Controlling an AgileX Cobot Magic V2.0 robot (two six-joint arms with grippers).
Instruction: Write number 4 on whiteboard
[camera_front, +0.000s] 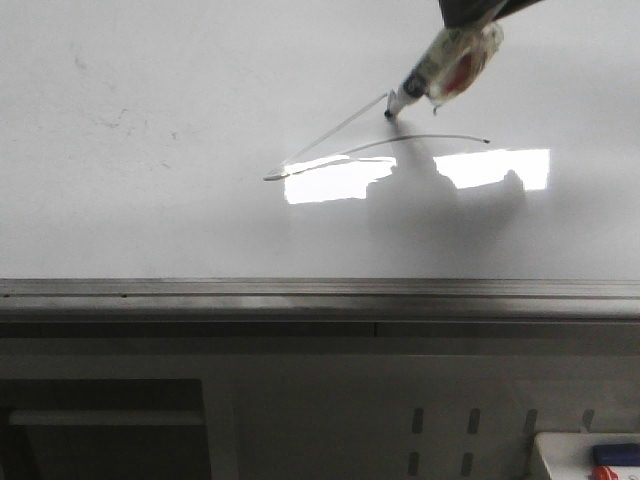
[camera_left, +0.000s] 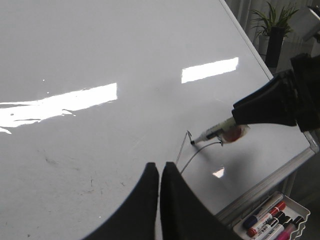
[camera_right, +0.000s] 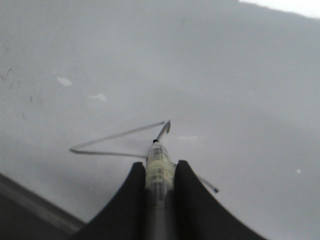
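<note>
Glossy white fills most of each view: the whiteboard (camera_front: 150, 200) lies flat, with a grey rail along its near edge and bright glare patches. On it the number 4 (camera_front: 340, 150) is partly drawn, a long diagonal and a curved crossbar, with a short stroke begun at the top. The right claw (camera_right: 160, 175) is clamped around a marker (camera_front: 445, 68), its tip at the diagonal's upper end. The left claw (camera_left: 159, 172) hangs above the board, fingers pressed together, holding nothing. A tray of markers (camera_left: 272, 220) sits beyond the board's edge.
</note>
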